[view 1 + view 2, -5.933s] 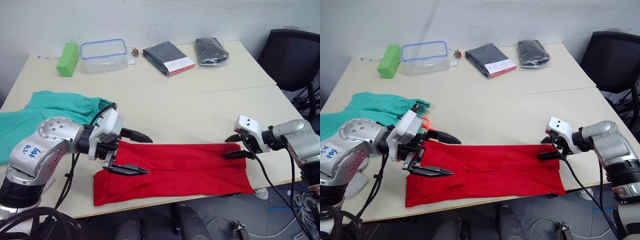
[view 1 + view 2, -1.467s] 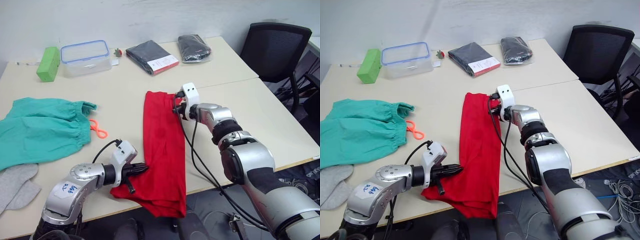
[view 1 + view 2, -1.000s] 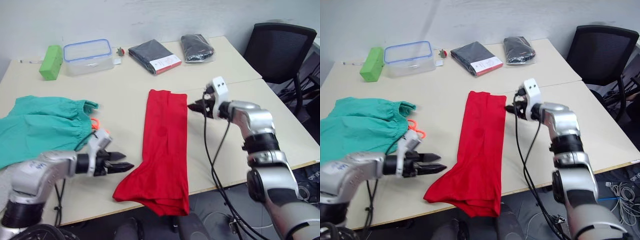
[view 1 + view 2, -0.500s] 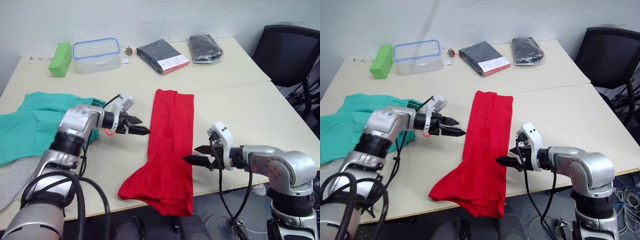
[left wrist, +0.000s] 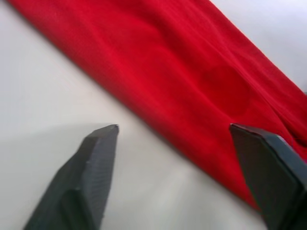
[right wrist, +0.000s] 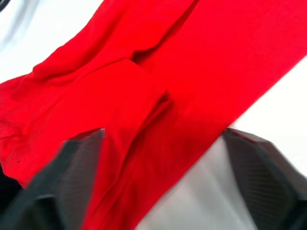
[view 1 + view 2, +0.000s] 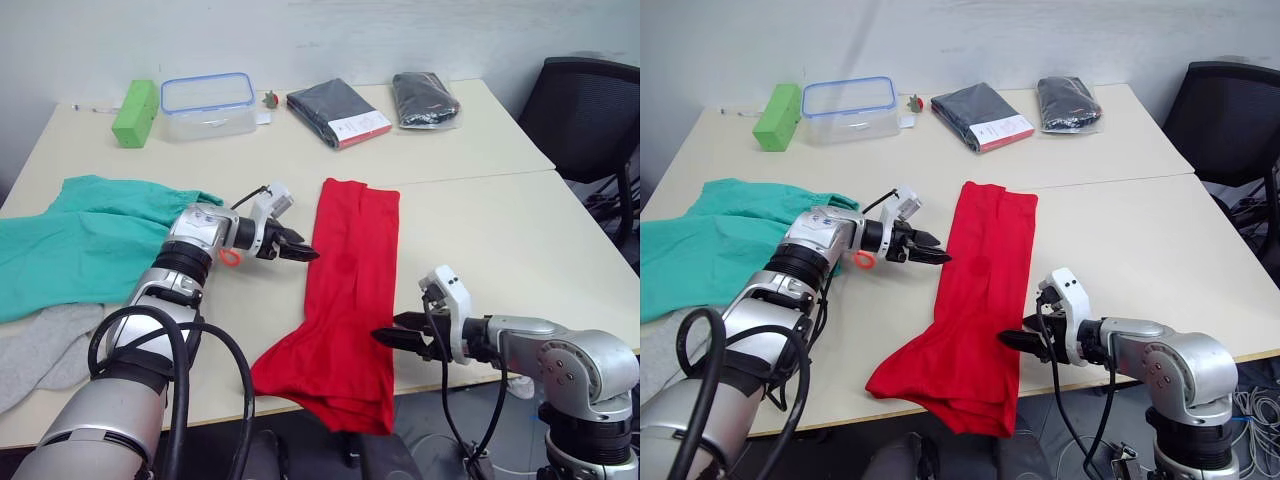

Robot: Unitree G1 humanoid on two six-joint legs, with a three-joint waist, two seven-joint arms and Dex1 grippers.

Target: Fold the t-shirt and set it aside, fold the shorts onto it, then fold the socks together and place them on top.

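The bright red cotton t-shirt (image 7: pixel 350 290), folded into a long narrow strip, lies lengthwise on the pale worktop (image 7: pixel 480 230), its near end bunched and hanging over the front edge. The left pincer (image 7: pixel 300 252) is at the strip's left edge about midway along it; the left wrist view shows its two black fingers (image 5: pixel 93 163) spread apart with nothing between them, one over bare worktop and the other over red cloth. The right pincer (image 7: pixel 1012 342) is at the strip's right edge nearer the front; the right wrist view shows its fingers (image 6: pixel 76 158) likewise parted and empty above the cloth. The teal-green fabric shorts (image 7: pixel 90 240) lie spread at the left of the worktop, an orange drawstring loop (image 7: pixel 862 260) showing at their edge. The light grey socks (image 7: pixel 40 345) lie just in front of the shorts. At the far edge stand a green block (image 7: pixel 135 99), a clear lidded plastic box (image 7: pixel 208 104) and two dark packaged garments (image 7: pixel 338 113).
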